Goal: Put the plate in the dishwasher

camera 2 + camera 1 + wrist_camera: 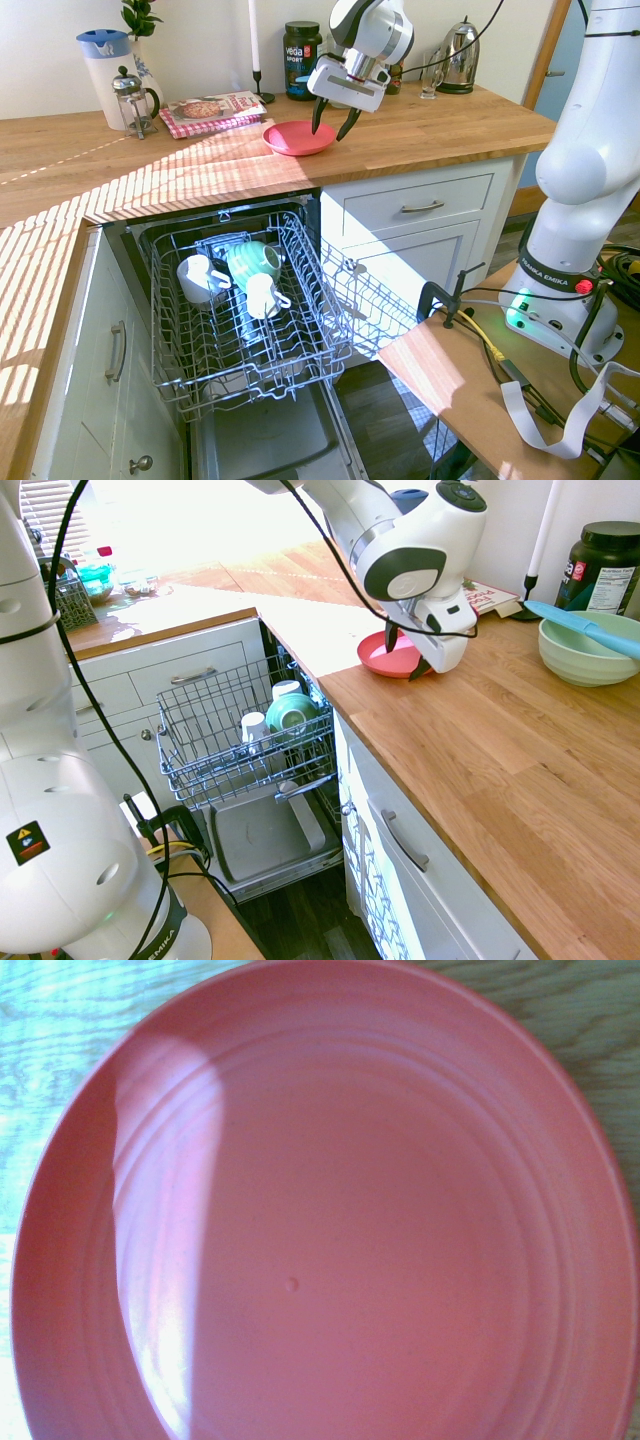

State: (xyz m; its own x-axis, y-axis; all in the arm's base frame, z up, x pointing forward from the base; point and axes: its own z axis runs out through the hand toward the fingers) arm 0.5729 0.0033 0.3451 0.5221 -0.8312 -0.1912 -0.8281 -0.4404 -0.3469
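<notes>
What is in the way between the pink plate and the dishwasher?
Nothing visible blocks the plate: it lies on the counter, and the dishwasher's rack is pulled out below. Inside the rack, though, two white cups and a green bowl take up some room.

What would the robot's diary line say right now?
gripper: open, over plate's edge | plate: on counter | rack: pulled out, holds cups

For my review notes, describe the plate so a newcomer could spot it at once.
Find the wooden counter behind the pulled-out dishwasher rack. Near its front edge, below the gripper, lies the plate: round, shallow, coral-red. The pale green bowl farther along is deeper and has a blue utensil across it.
</notes>
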